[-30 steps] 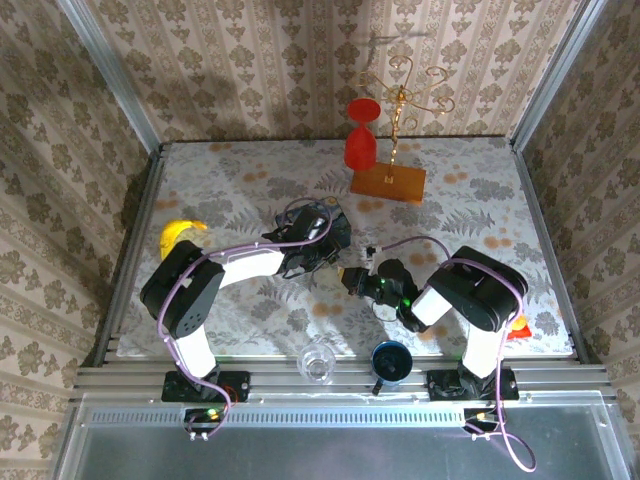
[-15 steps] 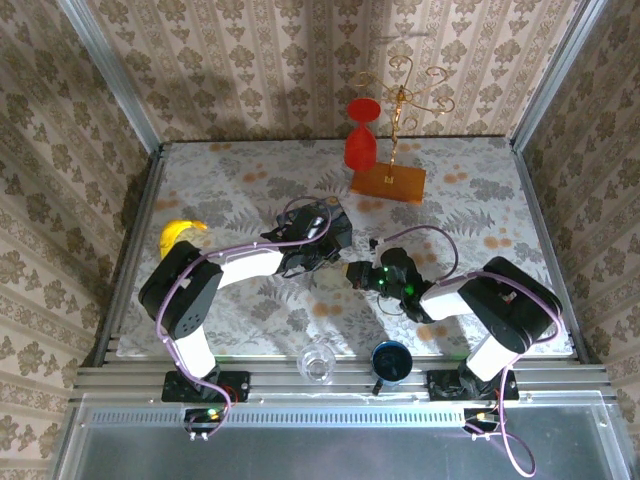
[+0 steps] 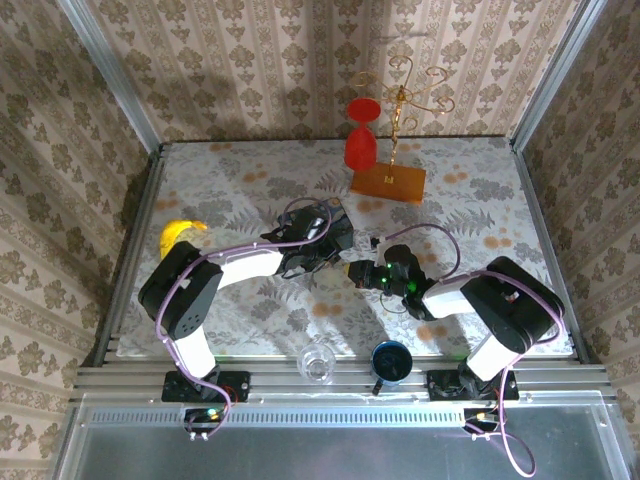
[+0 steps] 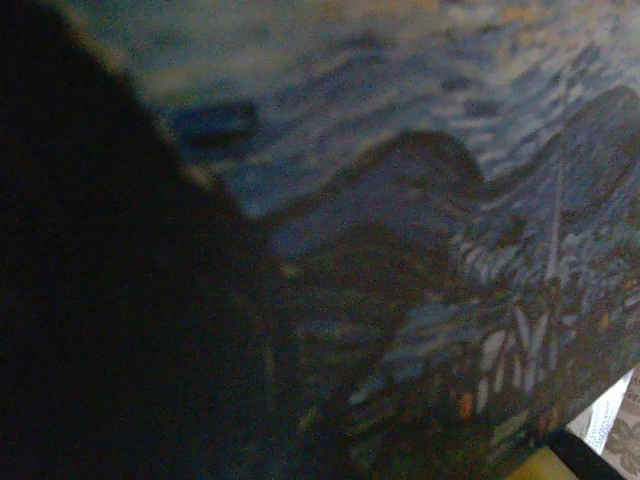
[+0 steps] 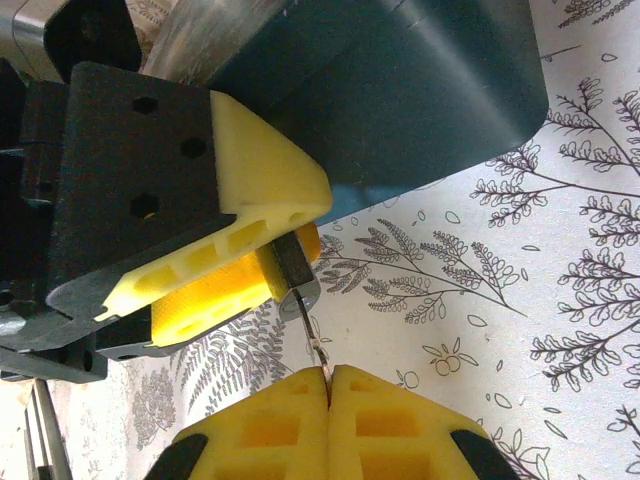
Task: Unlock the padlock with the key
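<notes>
Step in hand: key insertion, by my reading. Left gripper (image 5: 282,246) lies just beside the blue swirl-painted tin (image 5: 400,90), jaws pinching the padlock (image 5: 294,272): small dark body, silvery end facing away from the tin. Right gripper (image 5: 328,384), on the padlock's side away from the tin: jaws pressed together on the key (image 5: 312,336). The thin blade runs up to the silvery end. Whether the tip is inside the keyway: cannot tell.

Next move likely calls for keeping the blade in line with the lock body, seating it fully, then twisting the wrist while the left jaws hold the body steady.

Containers: tin's contents hidden. Well apart from the tin, at the tabletop's (image 5: 560,300) near edge, a clear glass (image 3: 318,362) and a blue mug (image 3: 390,360); nothing discernible in either.
</notes>
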